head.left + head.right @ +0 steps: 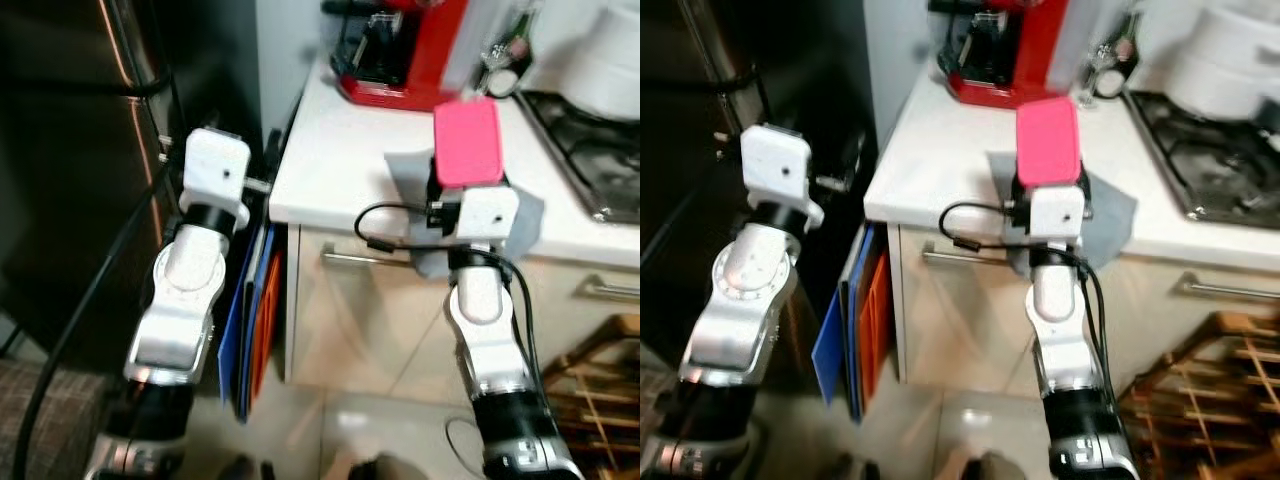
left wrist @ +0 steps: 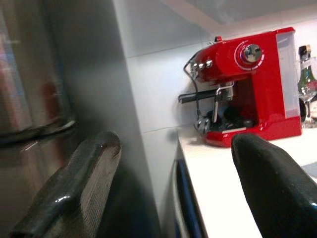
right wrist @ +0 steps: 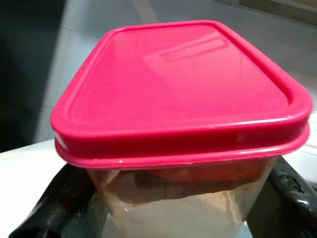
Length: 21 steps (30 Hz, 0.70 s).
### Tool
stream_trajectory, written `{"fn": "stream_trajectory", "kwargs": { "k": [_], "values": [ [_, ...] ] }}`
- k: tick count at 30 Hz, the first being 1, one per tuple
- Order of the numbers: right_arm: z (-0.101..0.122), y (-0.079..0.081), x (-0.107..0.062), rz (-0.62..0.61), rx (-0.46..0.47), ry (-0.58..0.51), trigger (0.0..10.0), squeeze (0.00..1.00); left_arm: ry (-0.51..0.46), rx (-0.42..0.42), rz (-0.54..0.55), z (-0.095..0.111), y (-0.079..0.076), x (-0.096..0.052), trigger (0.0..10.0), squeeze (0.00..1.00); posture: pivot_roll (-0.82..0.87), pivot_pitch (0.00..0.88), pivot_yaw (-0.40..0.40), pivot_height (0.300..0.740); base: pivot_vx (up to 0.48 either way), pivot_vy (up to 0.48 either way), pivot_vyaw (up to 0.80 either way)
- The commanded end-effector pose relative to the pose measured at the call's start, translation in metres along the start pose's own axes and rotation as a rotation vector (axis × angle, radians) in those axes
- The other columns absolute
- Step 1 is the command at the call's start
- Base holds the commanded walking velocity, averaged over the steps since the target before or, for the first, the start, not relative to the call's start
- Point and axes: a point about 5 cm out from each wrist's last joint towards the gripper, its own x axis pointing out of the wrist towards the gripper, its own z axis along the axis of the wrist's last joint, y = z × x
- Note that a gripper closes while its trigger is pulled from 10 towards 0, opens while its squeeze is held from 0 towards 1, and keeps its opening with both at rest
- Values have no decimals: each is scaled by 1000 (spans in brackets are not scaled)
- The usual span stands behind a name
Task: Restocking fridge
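Right gripper (image 3: 173, 198) is clamped on both sides of a pink-lidded container (image 3: 181, 94) above the white counter (image 1: 340, 150). Left gripper (image 2: 168, 188), fingers apart, is beside the dark fridge (image 1: 70, 150).

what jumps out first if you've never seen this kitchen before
The eye goes first to the pink-lidded container, gripped between the fingers of the right pincer over the white counter, above a grey cloth. Next is the red coffee machine at the back of the counter by the wall. On the left, the left pincer is open beside the dark steel fridge.
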Motion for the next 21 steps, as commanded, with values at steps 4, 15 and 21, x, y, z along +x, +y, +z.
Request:
{"fn": "stream_trajectory", "kwargs": {
  "k": [4, 15, 21],
  "values": [
    [-12, -2, -13, 12, 28, 87, 0, 0, 53, -1, 14, -12, 1, -13, 10000, 0, -23, 0, -41, 740, -294, 0, 0],
    [-25, -7, -26, -58, 50, 146, 0, 0, 76, 0, -59, -21, -6, -15, 10000, 0, -36, 0, 33, 740, -295, 0, 0],
    [-39, -14, -39, -46, 63, 235, 0, 0, 135, -21, -75, -37, -8, -23, 10000, 0, -61, 0, 30, 740, -284, 0, 0]
  ]
}}
